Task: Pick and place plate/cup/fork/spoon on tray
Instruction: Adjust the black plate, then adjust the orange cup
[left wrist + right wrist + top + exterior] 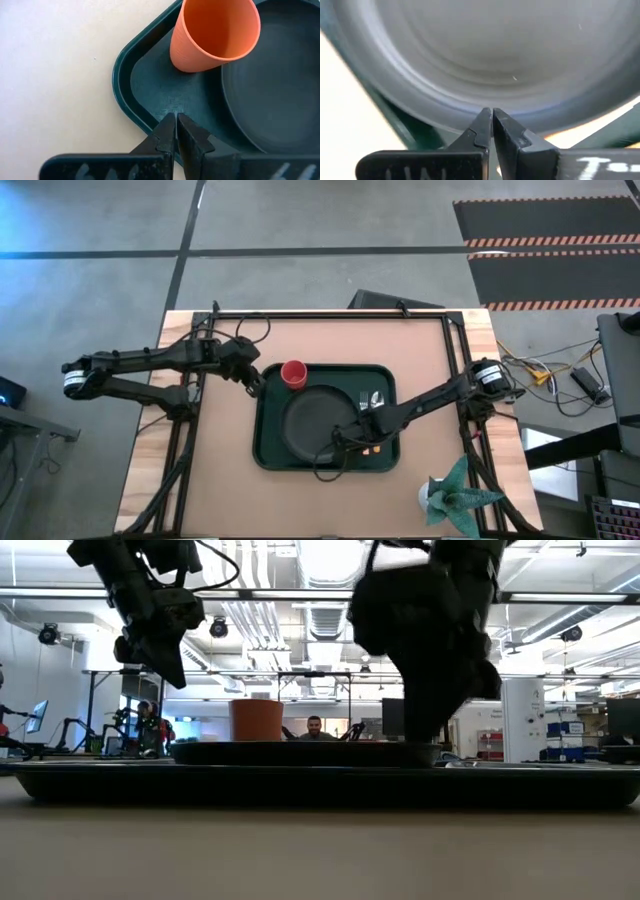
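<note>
Left gripper: clenched, empty, at the tray upper-left corner beside the cup. Right gripper: clenched, empty, at the plate lower-right rim.

No full text readable anywhere. Only cut-off white lettering on the black housing of the left claw and on the right claw housing: fragments along the frame edge, too cropped to make out.
</note>
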Motion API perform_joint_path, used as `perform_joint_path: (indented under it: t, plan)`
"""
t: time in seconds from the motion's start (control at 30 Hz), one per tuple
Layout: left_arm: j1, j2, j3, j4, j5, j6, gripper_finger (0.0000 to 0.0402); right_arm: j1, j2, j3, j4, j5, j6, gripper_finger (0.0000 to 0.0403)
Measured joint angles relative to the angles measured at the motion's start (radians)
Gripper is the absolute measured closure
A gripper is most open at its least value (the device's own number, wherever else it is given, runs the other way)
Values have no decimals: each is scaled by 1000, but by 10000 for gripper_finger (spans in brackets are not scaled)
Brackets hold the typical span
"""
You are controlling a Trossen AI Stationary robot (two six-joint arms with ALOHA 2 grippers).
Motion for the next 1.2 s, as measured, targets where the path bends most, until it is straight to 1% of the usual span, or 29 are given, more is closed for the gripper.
perform_joint_path:
  t: [0.13,0.27,0.47,0.6,0.67,0.73,0.9,1.0,1.1,1.2]
  plan:
    - [0,0,9,7,-1,14,402,2,-18,45,0,2,-12,394]
    - [1,1,34,42,-6,72,402,2,-46,101,4,4,-46,394]
    - [2,21,84,205,-6,269,401,2,-65,172,-1,22,-103,394]
    - [3,53,129,184,12,415,398,2,-66,202,-3,23,-120,394]
    - [3,79,150,143,14,456,384,2,-66,210,-4,24,-124,394]
    - [3,116,165,120,21,478,362,2,-66,216,-8,24,-125,394]
    - [7,211,181,106,43,477,292,2,-66,224,-20,24,-125,394]
    - [8,263,207,104,43,474,261,4,-66,226,-21,23,-125,394]
    - [18,313,245,96,45,479,248,9,-66,231,-22,23,-132,394]
    - [36,364,276,74,46,480,247,16,-66,245,-20,23,-138,394]
